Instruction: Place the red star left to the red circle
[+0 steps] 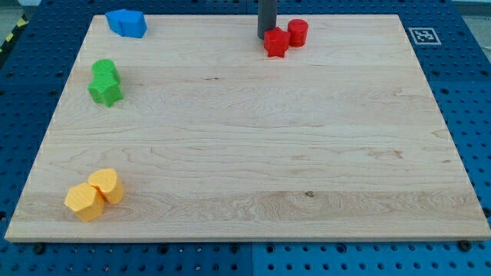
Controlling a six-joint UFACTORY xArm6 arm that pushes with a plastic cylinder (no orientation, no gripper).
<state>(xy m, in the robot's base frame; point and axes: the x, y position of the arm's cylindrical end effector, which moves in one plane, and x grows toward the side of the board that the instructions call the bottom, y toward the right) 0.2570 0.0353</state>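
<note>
Red star-shaped block [276, 43] touches red round cylinder block [298, 32] on star's right; my tip [265, 37], a bare rod w/ no pincer, presses star's left.

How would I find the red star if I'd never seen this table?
Look along the far edge of the wooden board, at the view's top, a bit right of the middle, where the dark rod comes down. My tip sits just left of two red blocks. The red star is the pointy one beside my tip; the red circle on its right is smooth and round.
</note>
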